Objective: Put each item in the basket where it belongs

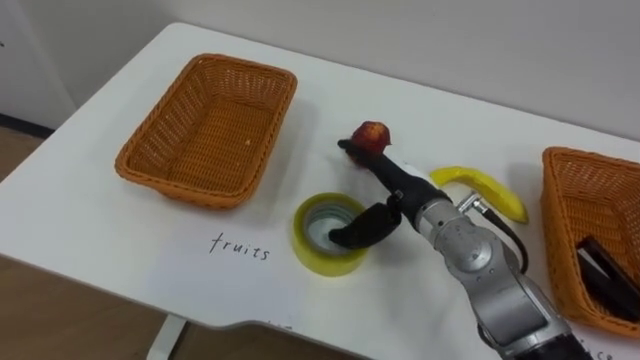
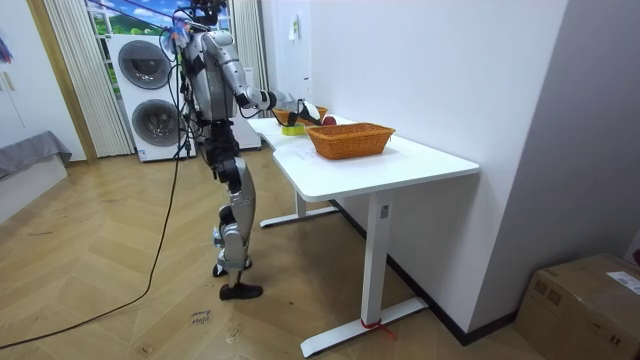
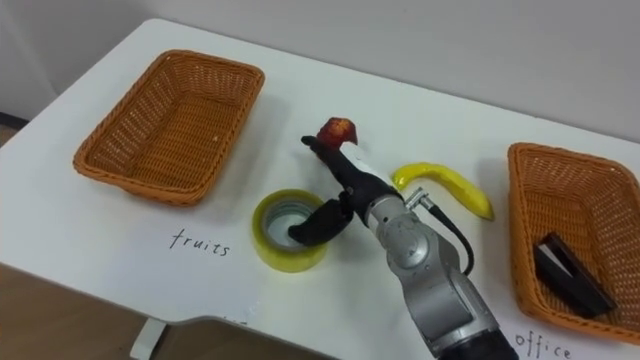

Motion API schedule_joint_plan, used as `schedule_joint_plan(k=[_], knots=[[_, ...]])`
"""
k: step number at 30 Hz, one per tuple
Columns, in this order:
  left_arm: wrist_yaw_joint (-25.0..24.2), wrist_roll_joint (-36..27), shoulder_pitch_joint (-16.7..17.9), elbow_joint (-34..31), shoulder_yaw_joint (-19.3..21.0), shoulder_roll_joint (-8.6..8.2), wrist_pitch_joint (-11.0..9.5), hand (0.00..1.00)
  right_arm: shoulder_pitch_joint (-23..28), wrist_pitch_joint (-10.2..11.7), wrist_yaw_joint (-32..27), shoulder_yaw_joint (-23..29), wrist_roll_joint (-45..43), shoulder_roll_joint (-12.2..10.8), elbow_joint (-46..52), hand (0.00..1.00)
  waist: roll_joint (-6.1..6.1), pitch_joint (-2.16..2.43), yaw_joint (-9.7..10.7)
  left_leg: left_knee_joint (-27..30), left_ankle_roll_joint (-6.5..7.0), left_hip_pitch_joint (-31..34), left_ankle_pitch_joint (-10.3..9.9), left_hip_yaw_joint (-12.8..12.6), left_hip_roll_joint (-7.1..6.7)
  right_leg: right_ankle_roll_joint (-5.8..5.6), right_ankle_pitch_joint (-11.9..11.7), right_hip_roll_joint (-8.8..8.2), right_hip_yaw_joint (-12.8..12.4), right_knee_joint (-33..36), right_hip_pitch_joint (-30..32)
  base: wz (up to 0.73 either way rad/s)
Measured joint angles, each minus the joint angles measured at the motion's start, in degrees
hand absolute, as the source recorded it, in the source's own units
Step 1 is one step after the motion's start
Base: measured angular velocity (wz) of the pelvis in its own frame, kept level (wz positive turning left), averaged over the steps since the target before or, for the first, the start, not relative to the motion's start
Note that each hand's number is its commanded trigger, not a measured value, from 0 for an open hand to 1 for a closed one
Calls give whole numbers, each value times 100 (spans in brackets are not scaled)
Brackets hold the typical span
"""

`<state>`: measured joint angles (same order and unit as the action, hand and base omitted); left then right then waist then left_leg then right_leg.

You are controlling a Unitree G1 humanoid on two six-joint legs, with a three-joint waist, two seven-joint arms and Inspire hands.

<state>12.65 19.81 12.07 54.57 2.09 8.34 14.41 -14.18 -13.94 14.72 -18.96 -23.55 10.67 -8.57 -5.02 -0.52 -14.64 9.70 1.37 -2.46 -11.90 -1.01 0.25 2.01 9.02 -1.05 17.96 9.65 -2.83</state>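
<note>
At the table's (image 1: 120, 240) front edge, where the robot stands with one arm out, a yellow tape roll (image 1: 329, 234) lies flat just in from the edge, about midway along it. The right hand (image 1: 392, 180) reaches in from the right above the roll, its thumb hanging over the roll's right rim and its fingers stretched out straight, gripping nothing. Their tips are at the near side of a red apple (image 1: 372, 134) that sits near the table's middle. A banana (image 1: 485, 186) lies just right of the hand, apart from the apple. An empty wicker basket (image 1: 180, 187) stands toward the far left corner. A second basket (image 1: 560, 230) at the right edge holds a dark office item (image 1: 605, 272).
</note>
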Motion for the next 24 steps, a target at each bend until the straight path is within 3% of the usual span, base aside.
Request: schedule_joint_plan(k=[16, 18, 19, 20, 22, 24], knots=[[44, 4, -54, -128, 15, 37, 53, 0, -94, -240, 653, -7, -199, 6, 31, 0, -118, 39, -52, 6, 2, -17, 2, -9, 0, 0, 0, -11, 103, 2, -15, 0], [44, 3, -61, -128, 15, 45, 53, 0, -97, -244, 734, -5, -199, 10, 31, 14, -142, 29, -81, 6, 2, -17, 2, -11, 0, 0, 0, -11, 101, 2, -14, 0], [43, 2, -75, -128, 15, 53, 53, 0, -101, -249, 784, -4, -198, 13, 31, 38, -159, 22, -104, 7, 2, -17, 2, -10, 0, 0, 0, -11, 102, 2, -14, 0], [44, 2, -83, -128, 15, 57, 53, 0, -106, -255, 809, -4, -198, 16, 31, 50, -167, 19, -115, 7, 2, -17, 2, -10, 0, 0, 0, -11, 103, 2, -14, 0], [43, 2, -115, -129, 16, 69, 53, 0, -125, -319, 908, -7, -199, 15, 29, 100, -185, 10, -144, 6, 2, -15, 2, -8, 0, 0, 0, -12, 105, 1, -14, 0], [43, 6, -128, -129, 16, 89, 54, 0, -142, -319, 903, -31, -260, 12, 33, 100, -207, -2, -154, 2, 2, -12, 2, -7, 0, 0, 0, -10, 103, -1, -11, 0]])
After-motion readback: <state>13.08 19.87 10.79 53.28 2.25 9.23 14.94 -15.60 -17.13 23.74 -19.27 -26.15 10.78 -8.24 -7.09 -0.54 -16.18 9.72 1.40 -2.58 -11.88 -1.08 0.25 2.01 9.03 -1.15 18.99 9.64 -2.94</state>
